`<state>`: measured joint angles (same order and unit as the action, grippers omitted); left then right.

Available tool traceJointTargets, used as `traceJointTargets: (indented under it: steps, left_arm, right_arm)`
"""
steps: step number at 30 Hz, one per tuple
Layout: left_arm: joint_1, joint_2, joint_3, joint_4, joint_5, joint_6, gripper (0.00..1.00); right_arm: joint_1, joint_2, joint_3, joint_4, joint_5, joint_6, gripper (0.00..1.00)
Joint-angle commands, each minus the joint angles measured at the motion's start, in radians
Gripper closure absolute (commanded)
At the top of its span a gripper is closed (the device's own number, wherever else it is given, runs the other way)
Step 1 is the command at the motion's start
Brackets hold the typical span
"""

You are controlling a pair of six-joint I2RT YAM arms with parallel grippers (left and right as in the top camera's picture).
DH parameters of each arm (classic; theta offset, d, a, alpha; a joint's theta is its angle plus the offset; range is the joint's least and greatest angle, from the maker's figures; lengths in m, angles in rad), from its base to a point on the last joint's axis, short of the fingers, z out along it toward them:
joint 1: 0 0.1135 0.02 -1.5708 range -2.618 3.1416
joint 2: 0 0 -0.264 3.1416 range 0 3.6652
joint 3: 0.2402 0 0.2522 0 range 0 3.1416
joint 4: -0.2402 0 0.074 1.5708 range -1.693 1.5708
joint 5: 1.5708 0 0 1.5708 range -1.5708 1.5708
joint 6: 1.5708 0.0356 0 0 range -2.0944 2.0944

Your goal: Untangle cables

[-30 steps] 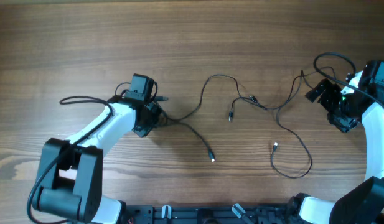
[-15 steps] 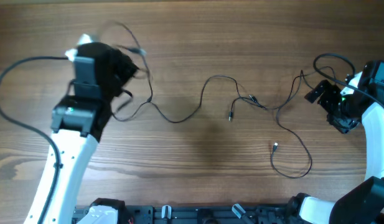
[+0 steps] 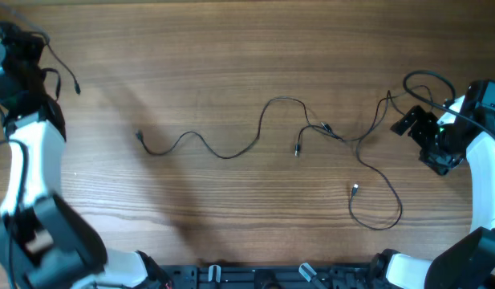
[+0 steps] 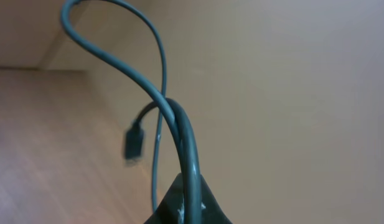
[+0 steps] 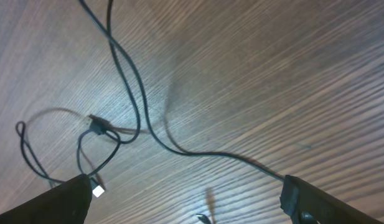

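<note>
My left gripper (image 3: 26,38) is raised at the far left back and is shut on one thin black cable (image 4: 179,124). That cable loops above the jaws (image 4: 187,208) and its plug (image 4: 134,142) hangs free, also seen from overhead (image 3: 75,85). The other cables (image 3: 231,152) lie on the table. One runs from a plug at the left (image 3: 139,135) to a crossing (image 3: 326,128) in the middle. Another goes on to a loop (image 3: 383,221) at the front right. My right gripper (image 3: 414,120) is open just above the table, with cables lying below its fingers (image 5: 185,190).
The wooden table (image 3: 231,48) fills the overhead view. A thicker black wire (image 3: 428,76) loops off the right arm at the back right. The arm bases stand along the front edge (image 3: 255,277).
My left arm has swung from the table's middle left up to the far left back corner, lifting one cable away from the rest. The right arm has not moved.
</note>
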<state>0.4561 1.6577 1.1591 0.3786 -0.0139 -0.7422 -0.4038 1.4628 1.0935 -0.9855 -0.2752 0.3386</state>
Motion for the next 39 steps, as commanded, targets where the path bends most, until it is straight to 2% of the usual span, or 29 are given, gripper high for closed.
traceJointTargets:
  steps: [1,4,7,8,9,10,11,15,17,21,23,27,30,33,34,38,39]
  left_arm:
    - [0.063,0.244,0.124,0.024,-0.005,-0.032,0.96]
    - [0.091,0.447,0.232,-0.022,-0.003,-0.032,0.96]
    - [0.117,0.506,0.239,-0.047,-0.01,-0.039,0.95]
    - [0.129,0.529,0.239,-0.076,-0.01,-0.039,0.83]
    - [0.136,0.536,0.239,-0.114,-0.01,-0.039,0.62]
    - [0.14,0.536,0.239,-0.163,-0.013,-0.039,0.27]
    - [0.145,0.533,0.239,-0.189,-0.008,-0.039,0.0]
    - [0.151,0.438,0.269,-0.346,0.064,-0.066,0.0]
    - [0.144,0.315,0.309,-0.528,0.085,-0.105,0.0]
    - [0.091,0.1,0.322,-0.792,0.145,-0.138,0.0]
    - [0.04,0.029,0.322,-0.892,0.163,-0.138,0.0]
    - [-0.164,-0.013,0.321,-1.038,0.343,-0.137,0.0]
    - [-0.328,0.01,0.32,-1.078,0.343,-0.132,0.0]
    - [-0.467,0.026,0.319,-1.096,0.295,0.066,0.0]
    - [-0.521,0.026,0.319,-1.15,0.198,0.169,0.0]
    - [-0.57,0.026,0.318,-1.327,-0.234,0.185,0.0]
    - [-0.569,0.026,0.318,-1.365,-0.253,0.185,0.0]
  right_arm:
    - [0.006,0.013,-0.005,0.024,-0.042,0.006,0.0]
    - [0.025,0.013,-0.005,0.027,-0.049,0.032,0.0]
    - [0.054,0.013,-0.005,0.028,-0.049,0.032,0.0]
    - [0.068,0.013,-0.006,0.037,-0.049,0.032,0.0]
    - [0.081,0.013,-0.005,0.053,-0.049,0.039,0.0]
    - [0.095,0.013,-0.005,0.07,-0.049,0.055,0.0]
    - [0.112,0.013,-0.005,0.089,-0.049,0.058,0.0]
    - [0.155,0.013,-0.005,0.118,-0.089,0.057,0.0]
    - [0.155,0.013,-0.005,0.119,-0.091,0.055,0.0]
    - [0.155,0.013,-0.005,0.133,-0.034,0.058,0.0]
    - [0.155,0.013,-0.005,0.134,-0.009,0.058,0.01]
    - [0.155,0.013,-0.005,0.152,-0.006,0.058,0.0]
    - [0.155,0.013,-0.005,0.15,-0.006,0.057,0.0]
    - [0.155,0.013,-0.005,0.149,-0.006,0.054,0.0]
    - [0.155,0.013,-0.005,0.138,-0.006,0.054,0.0]
    - [0.155,0.013,-0.005,0.141,-0.006,0.053,0.0]
    - [0.155,0.013,-0.005,0.141,-0.007,0.053,0.0]
